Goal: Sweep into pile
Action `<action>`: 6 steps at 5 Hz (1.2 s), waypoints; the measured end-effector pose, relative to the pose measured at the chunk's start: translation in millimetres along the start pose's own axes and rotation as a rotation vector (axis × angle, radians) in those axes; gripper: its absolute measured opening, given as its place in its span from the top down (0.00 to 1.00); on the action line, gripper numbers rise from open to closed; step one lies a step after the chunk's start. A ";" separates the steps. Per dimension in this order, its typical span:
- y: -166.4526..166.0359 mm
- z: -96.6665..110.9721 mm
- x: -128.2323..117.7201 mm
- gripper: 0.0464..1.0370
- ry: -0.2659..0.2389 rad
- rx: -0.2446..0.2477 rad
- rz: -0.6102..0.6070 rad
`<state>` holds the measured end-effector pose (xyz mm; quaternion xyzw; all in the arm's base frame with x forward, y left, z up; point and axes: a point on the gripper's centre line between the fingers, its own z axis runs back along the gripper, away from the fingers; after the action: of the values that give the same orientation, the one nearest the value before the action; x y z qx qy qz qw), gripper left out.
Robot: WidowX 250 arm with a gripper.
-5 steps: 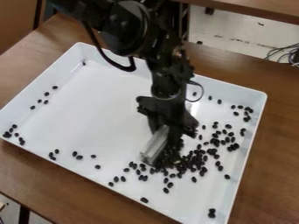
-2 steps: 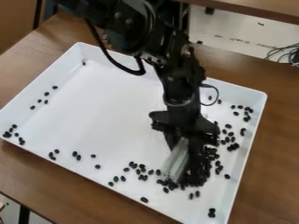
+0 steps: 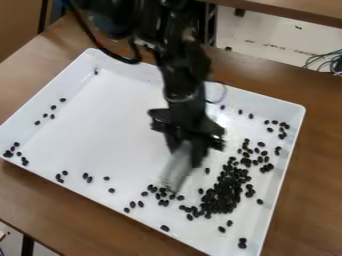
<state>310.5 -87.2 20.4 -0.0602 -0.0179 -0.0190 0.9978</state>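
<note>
Over the middle of the white tray (image 3: 113,125), right of its centre, hangs my gripper (image 3: 186,150). It is shut on a pale, translucent sweeping tool (image 3: 178,170) that slants down to the left, its lower end close to some small black beans at the front. A dense heap of black beans (image 3: 224,192) lies to the lower right of the tool. Looser beans (image 3: 260,160) spread up the tray's right side. A few small groups of beans (image 3: 88,177) lie along the front and left edges, with a single bean near the back left corner.
Raised white walls surround the tray, which stands on a brown wooden table (image 3: 314,165). Behind the table at the upper right are cables (image 3: 327,61) and another wooden surface (image 3: 294,10).
My gripper and the tool went right and toward the front, then back to the left and up. Beans near the tool's earlier place now lie in a denser heap farther right.
</note>
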 end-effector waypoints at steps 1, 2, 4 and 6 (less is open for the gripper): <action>37.3 18.7 7.1 0.68 -0.038 0.054 0.016; 69.6 20.1 12.1 0.68 -0.042 0.102 0.008; 124.6 3.2 -7.5 0.68 -0.012 0.117 0.153; 97.4 -10.3 -27.0 0.68 -0.018 0.113 0.185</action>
<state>287.7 9.2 -2.5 -0.0053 -0.0221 0.0749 0.9969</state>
